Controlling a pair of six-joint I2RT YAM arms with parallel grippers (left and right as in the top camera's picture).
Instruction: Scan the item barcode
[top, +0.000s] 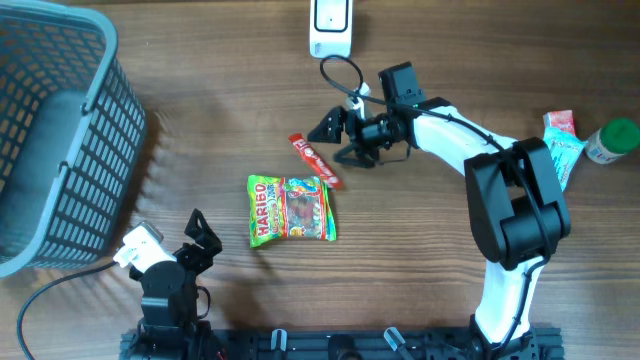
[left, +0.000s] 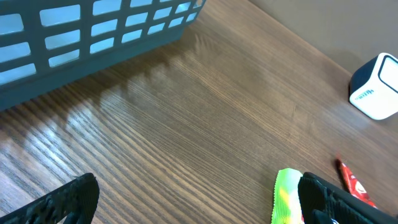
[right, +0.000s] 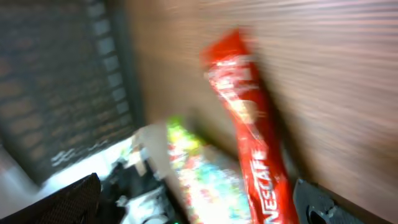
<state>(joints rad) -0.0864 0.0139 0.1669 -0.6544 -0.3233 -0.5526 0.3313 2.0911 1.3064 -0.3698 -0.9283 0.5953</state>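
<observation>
Red coffee stick (right: 249, 124) lies flat on the counter (top: 400, 285) beside the candy bag (top: 292, 208), apart from the scanner (top: 331, 25). My right pincer (top: 336, 142) hangs wide and empty just by it; the left pincer (top: 203, 235) is likewise wide and empty. I may skid so flat a stick, not lift it.

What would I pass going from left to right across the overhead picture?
grey basket → left tool → Haribo bag → blue-and-red packet → green-capped bottle
</observation>
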